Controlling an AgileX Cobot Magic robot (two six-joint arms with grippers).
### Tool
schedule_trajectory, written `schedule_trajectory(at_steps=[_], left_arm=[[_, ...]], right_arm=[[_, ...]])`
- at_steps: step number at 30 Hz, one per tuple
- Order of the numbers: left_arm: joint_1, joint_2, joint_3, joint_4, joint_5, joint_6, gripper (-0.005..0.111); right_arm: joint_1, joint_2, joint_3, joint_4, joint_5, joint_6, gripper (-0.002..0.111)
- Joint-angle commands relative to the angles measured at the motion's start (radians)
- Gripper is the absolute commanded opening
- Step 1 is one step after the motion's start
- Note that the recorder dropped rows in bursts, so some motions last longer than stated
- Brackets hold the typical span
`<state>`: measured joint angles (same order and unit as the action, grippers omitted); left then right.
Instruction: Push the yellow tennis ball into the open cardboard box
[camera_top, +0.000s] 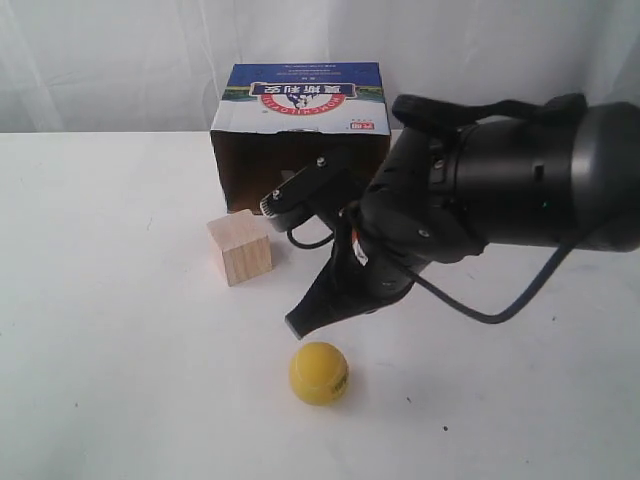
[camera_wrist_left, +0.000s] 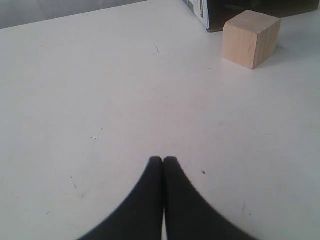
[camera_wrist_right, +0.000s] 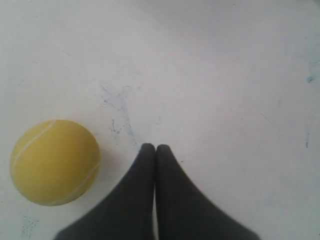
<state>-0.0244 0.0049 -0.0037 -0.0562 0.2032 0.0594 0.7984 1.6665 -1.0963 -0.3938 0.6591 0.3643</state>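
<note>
The yellow tennis ball (camera_top: 319, 373) rests on the white table (camera_top: 120, 350) well in front of the open cardboard box (camera_top: 300, 98), on the side where the box's dark opening faces, and apart from it. Between ball and box, the right gripper (camera_top: 297, 325) slants down toward the table; its two black fingers are pressed together with nothing between them, and the tip sits just beside the ball (camera_wrist_right: 55, 162). The right wrist view (camera_wrist_right: 154, 147) shows a narrow strip of table between them, though contact cannot be ruled out. A pale wooden cube (camera_top: 240, 250) stands upright just in front of the box's left corner in the exterior view, apart from ball and gripper. The left gripper (camera_wrist_left: 163, 160) is likewise clenched and empty, well above bare table, with the cube (camera_wrist_left: 250, 39) and a corner of the box (camera_wrist_left: 200, 10) beyond it.
</note>
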Motion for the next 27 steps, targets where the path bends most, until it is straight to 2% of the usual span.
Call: schedule_trajectory(at_steps=[1,6,16,27], left_arm=[[0.003,-0.005,0.004,-0.004,-0.001,-0.007,0.0],[0.003,-0.005,0.004,-0.004,-0.001,-0.007,0.0],[0.003,-0.005,0.004,-0.004,-0.001,-0.007,0.0],[0.003,-0.005,0.004,-0.004,-0.001,-0.007,0.0]], right_arm=[[-0.002,-0.04,0.001,0.028,-0.005,0.003,0.0],[0.038,-0.021,0.001,0.045,-0.108,0.001,0.0],[0.038,0.06,-0.003,0.052,-0.28,-0.006,0.0],[0.027,0.206,-0.03,0.065,-0.247,-0.02,0.0]])
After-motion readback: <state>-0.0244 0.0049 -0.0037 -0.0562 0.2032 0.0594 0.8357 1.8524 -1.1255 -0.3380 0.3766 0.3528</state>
